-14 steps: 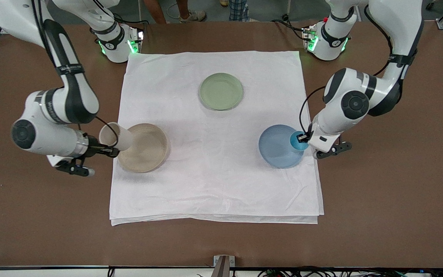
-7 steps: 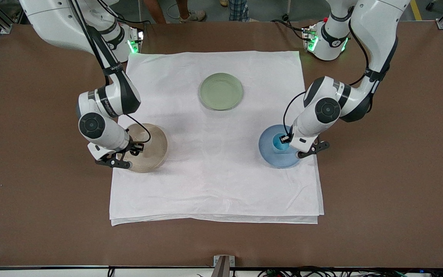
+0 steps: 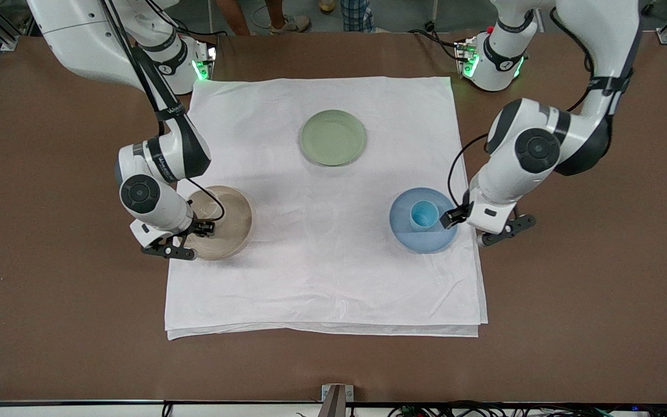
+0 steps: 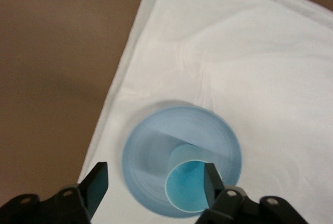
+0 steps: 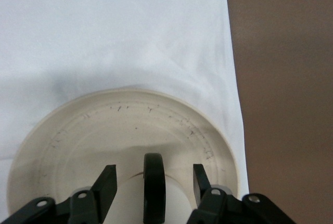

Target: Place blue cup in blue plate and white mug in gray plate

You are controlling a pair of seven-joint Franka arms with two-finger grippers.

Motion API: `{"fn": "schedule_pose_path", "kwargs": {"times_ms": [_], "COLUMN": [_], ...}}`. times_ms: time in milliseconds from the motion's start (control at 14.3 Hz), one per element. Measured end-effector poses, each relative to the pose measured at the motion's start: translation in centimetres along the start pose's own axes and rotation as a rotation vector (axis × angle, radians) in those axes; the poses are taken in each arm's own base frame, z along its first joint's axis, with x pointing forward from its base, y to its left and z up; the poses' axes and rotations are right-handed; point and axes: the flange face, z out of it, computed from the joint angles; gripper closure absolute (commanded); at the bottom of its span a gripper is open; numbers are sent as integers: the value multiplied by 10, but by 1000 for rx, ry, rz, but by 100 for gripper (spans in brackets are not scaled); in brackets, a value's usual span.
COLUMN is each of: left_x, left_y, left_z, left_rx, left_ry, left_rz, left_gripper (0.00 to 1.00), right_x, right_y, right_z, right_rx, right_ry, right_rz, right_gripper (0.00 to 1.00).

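We log the blue cup [image 3: 424, 215] standing on the blue plate [image 3: 406, 231], left tool [image 3: 447, 218] released beside it. The right tool [image 5: 151, 182] straddles the white mug [image 5: 136, 198] on the gray plate [image 3: 235, 223]; fingers look parted, withdrawal remains.

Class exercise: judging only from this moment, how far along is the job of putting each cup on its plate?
Done: the blue cup stands on the blue plate, and the open left gripper is clear of it. In hand: the right gripper, fingers open, straddles the white mug on the gray plate. Left: withdrawing the right arm.
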Motion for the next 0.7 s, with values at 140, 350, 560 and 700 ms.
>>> {"fn": "schedule_pose_path", "kwargs": {"times_ms": [140, 350, 560, 700], "left_x": [16, 39, 53, 46], "left_y": [-11, -39, -84, -107], "left_z": [-62, -138, -189, -216], "left_rx": [57, 90, 110, 95], "left_ry": [43, 74, 71, 46], "left_rz": [38, 132, 234, 277], "left_gripper": [0, 0, 0, 0], "right_x": [12, 35, 52, 52], "right_y": [3, 44, 138, 201], "right_z": [-35, -112, -181, -208], "right_rx": [-6, -15, 21, 44], "right_ry": [0, -57, -142, -150], "right_rz": [10, -24, -102, -145], "right_gripper": [0, 0, 0, 0]}}
